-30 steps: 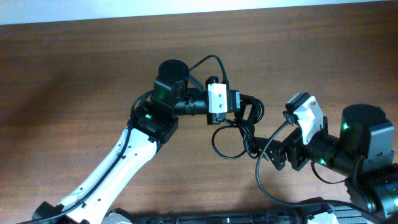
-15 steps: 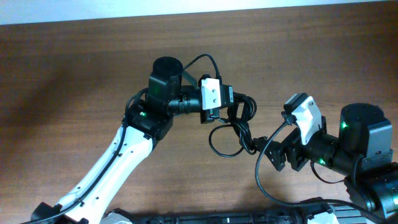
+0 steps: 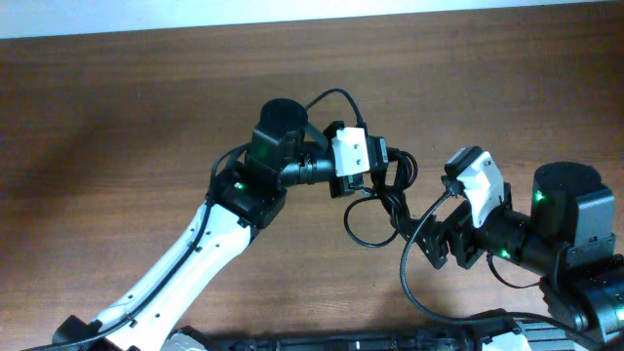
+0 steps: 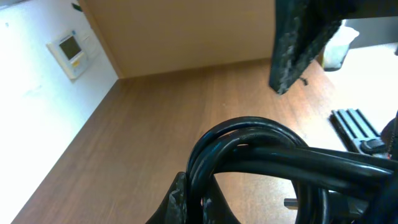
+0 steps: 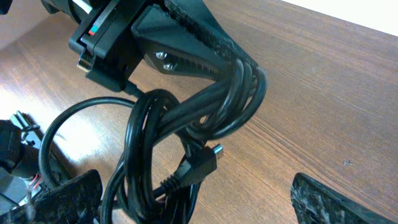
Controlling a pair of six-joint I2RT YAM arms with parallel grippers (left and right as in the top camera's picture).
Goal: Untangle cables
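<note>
Left hand (image 3: 385,166): clamped on knotted bundle of thin black cables (image 5: 180,115), raised off brown wooden desk (image 3: 117,117) so it dangles.
Right hand (image 3: 439,246): spread wide, empty, facing the tangle.

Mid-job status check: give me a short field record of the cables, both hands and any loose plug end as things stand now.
cables: one knotted black bundle, not yet separated
left hand: shut on the cables, clamped across the bundle's upper bend
right hand: open, holding nothing; its wrist view shows the bundle ahead, between its spread fingers
plug: small connector end sticking out at the middle of the bundle, not gripped
loose loop: one strand curves out from the bundle toward the robot's side
table: brown wood
</note>
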